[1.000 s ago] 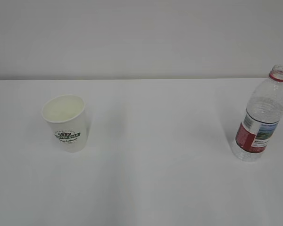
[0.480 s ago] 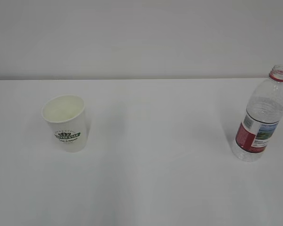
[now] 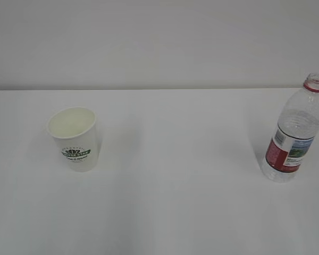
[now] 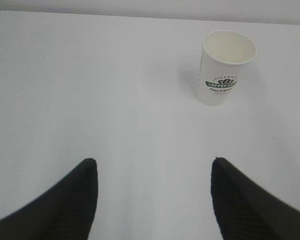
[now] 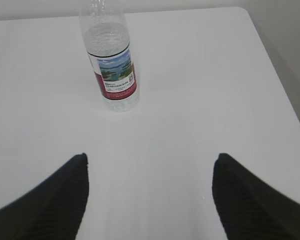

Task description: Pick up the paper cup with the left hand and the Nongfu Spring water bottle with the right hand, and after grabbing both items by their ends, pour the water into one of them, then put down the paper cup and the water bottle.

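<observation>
The paper cup (image 3: 74, 139) stands upright on the left of the white table, green logo facing the camera, its cream inside showing no liquid. In the left wrist view the cup (image 4: 223, 68) is well ahead and to the right of my left gripper (image 4: 154, 161), which is open with only bare table between its fingers. The Nongfu Spring water bottle (image 3: 294, 133) stands upright at the right, uncapped, red neck ring and red-and-white label showing. From the right wrist the bottle (image 5: 111, 62) is ahead and left of my open, empty right gripper (image 5: 150, 156). Neither arm shows in the exterior view.
The white table (image 3: 175, 202) runs back to a pale wall. Its right edge and rounded far corner (image 5: 270, 60) show in the right wrist view, well to the right of the bottle. Bare tabletop lies between cup and bottle.
</observation>
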`<action>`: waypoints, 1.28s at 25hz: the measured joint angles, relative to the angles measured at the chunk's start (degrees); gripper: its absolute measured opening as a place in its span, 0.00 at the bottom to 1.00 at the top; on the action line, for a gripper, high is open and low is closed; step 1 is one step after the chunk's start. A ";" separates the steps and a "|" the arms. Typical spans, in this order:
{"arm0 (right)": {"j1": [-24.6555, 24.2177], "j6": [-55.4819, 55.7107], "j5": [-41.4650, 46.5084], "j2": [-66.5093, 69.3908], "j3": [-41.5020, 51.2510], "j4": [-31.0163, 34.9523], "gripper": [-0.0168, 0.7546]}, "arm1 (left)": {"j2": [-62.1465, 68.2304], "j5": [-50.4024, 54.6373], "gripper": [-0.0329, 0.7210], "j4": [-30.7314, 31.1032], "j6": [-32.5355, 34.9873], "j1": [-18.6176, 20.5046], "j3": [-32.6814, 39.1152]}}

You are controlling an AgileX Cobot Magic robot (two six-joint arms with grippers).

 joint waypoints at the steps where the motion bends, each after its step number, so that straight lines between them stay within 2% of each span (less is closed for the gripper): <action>1: 0.00 0.00 0.00 0.00 0.00 0.00 0.78 | 0.00 0.00 0.73 0.00 0.00 0.00 0.00; 21: 0.00 0.00 -0.22 0.00 -0.13 0.00 0.78 | 0.00 -0.52 0.73 -0.67 0.00 0.00 0.00; 32: 0.00 0.00 -3.80 3.11 -3.74 0.00 0.78 | 0.79 -8.26 0.73 -0.81 0.00 0.00 -0.68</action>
